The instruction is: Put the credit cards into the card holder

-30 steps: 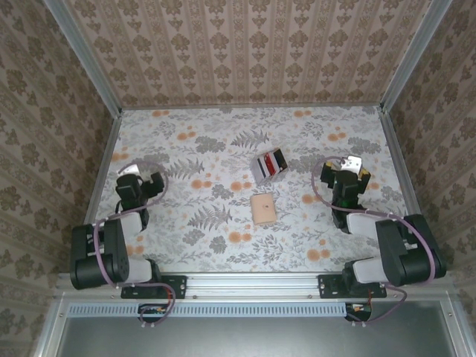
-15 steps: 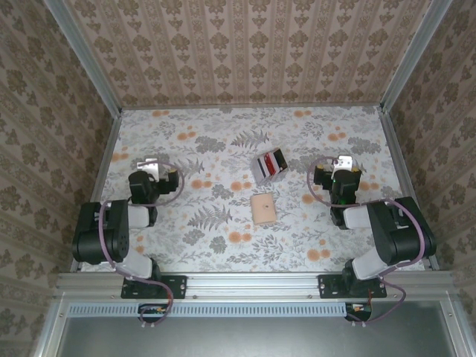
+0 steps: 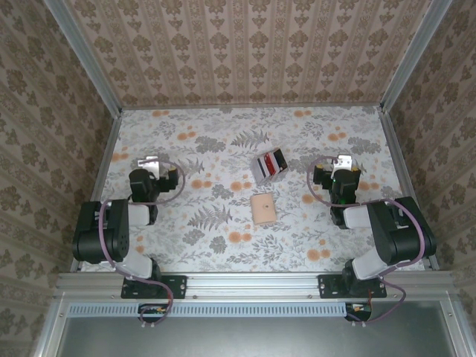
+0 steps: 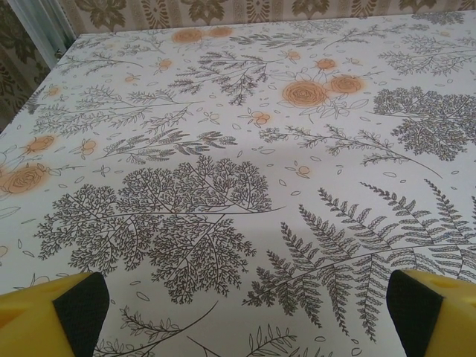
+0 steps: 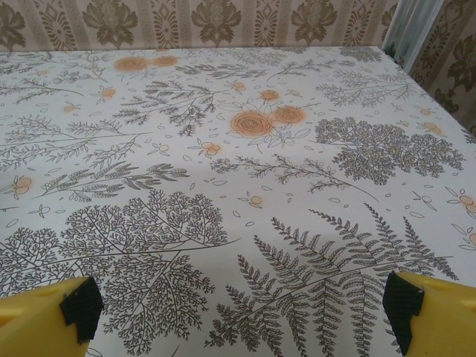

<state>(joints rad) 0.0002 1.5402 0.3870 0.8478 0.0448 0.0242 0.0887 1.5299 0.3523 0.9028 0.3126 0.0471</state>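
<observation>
The fanned credit cards (image 3: 269,164) lie just beyond the tan card holder (image 3: 262,208) on the floral table (image 3: 193,141). The left gripper (image 3: 151,163) and right gripper (image 3: 344,162) gape wide, empty, well apart from both.

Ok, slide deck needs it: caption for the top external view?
Left end effector and right end effector open, flanking fanned credit cards and tan card holder.

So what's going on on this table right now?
Two robot arms face a card-sorting job, but nothing is held yet. The left end effector and right end effector both hang open over the floral table. The credit cards lie fanned mid-table, with the tan card holder just nearer the arms, untouched.
</observation>
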